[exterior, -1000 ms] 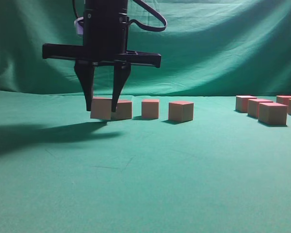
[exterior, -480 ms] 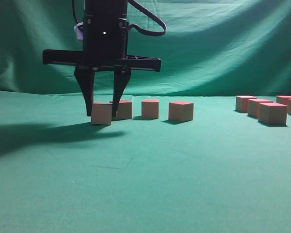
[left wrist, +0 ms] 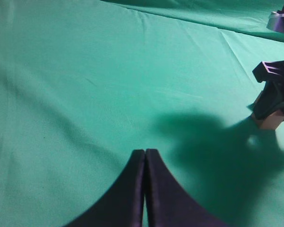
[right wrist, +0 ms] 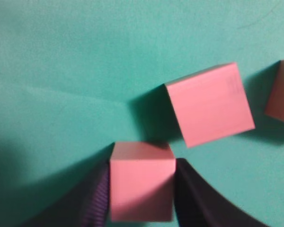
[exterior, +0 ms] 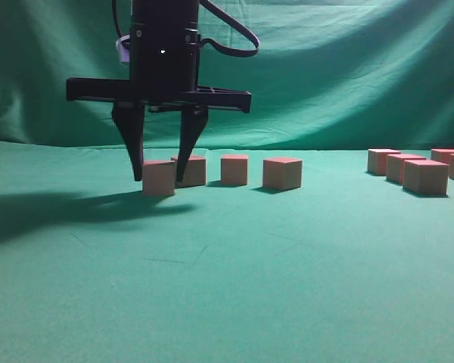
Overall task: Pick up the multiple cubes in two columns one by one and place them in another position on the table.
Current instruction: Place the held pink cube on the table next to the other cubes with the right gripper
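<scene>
The right gripper (exterior: 160, 175) hangs straight down over the left part of the table (exterior: 234, 280), its two dark fingers (exterior: 133, 144) pointing at the green cloth. Between them sits one cube (exterior: 158, 178), the nearest of the left group. This cube rests on the cloth, and the fingertips reach about halfway down its sides. In the right wrist view the same cube (right wrist: 142, 182) fills the gap between the fingers, which flank its left and right faces closely; whether they press it or stand just clear cannot be told, so the right pincer is either holding this cube or has only just let it sit.

Taking the flanked cube as the landmark: a second cube (exterior: 191, 171) stands just behind it to the right, partly hidden by the right finger. A third cube (exterior: 234, 169) and a fourth cube (exterior: 282, 173) follow further right in a loose row. Well apart, far to the right of the landmark cube, a cluster of five more cubes (exterior: 425, 177) stands near the edge of the exterior view.

The left gripper (left wrist: 145, 163) is clenched, its two dark tips pressed together with nothing between them, over bare cloth well to the left of the landmark cube.
</scene>
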Robot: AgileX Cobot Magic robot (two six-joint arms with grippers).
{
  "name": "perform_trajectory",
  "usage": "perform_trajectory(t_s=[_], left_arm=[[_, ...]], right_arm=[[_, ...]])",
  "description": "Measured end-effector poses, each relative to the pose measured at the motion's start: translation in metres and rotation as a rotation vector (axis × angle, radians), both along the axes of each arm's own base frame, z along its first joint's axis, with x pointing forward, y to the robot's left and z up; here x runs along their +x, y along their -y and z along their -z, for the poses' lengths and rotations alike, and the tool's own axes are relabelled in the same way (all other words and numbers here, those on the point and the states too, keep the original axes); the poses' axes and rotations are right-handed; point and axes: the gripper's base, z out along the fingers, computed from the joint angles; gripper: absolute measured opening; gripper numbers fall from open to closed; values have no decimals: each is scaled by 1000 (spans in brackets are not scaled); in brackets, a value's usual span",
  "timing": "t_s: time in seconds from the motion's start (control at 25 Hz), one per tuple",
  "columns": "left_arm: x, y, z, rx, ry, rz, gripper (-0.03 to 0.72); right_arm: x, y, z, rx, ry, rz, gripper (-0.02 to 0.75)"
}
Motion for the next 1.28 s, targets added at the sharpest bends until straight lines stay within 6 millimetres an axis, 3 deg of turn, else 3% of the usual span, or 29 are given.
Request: perform_trajectory(t_s=[0.04,0.24,0.44,0.48,0.6,0.92,1.28], left_arm=[[0,0,0,0,0,0,0],[0,0,0,0,0,0,0],[0,0,0,0,0,0,0],[0,0,0,0,0,0,0],[0,0,0,0,0,0,0],[0,0,0,0,0,0,0],[0,0,0,0,0,0,0]], right_arm=[[0,0,0,1,-1,0,337],[-2,-2,0,13,-16,-25,536],[-3,-2,-1,10,-28,-57,540],[-3,-1,-1,3,-34,-61,580],[-3,-1,-11,-16,-33,-76,561],[6,-7,-94,95,195,-215,561],[-28,38,-219,141,459,-297,561]])
